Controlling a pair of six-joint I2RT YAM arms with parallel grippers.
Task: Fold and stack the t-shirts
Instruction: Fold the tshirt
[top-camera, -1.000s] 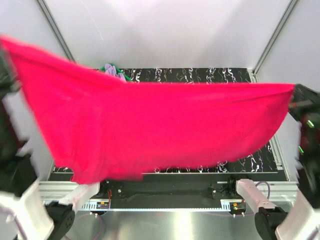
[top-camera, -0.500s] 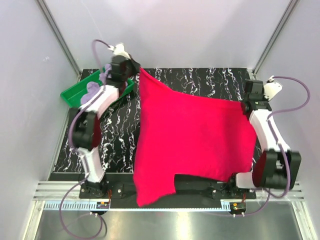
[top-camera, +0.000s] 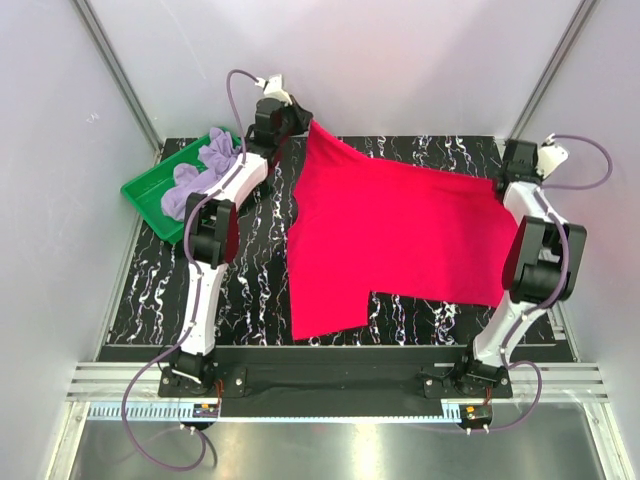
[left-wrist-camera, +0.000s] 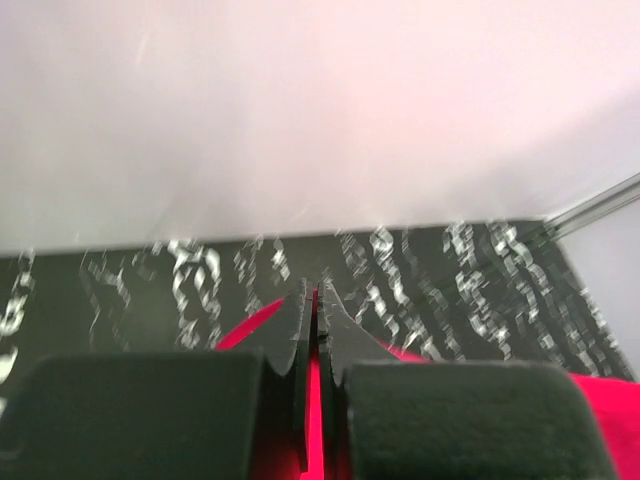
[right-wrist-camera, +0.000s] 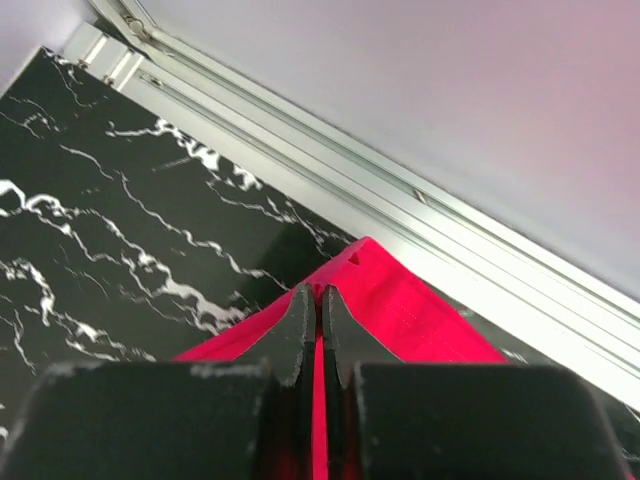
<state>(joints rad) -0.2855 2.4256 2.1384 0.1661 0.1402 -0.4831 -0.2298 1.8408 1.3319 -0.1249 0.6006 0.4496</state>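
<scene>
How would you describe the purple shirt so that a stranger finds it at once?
Start at the black marbled table, then go to its far-left corner, where a green tray sits. The lavender t-shirt lies crumpled in it, pale and bunched, unlike the crimson t-shirt spread wide.

A lab test cell: plain white panels in aluminium framing enclose a black marbled tabletop, with arms bolted to a rail.
</scene>
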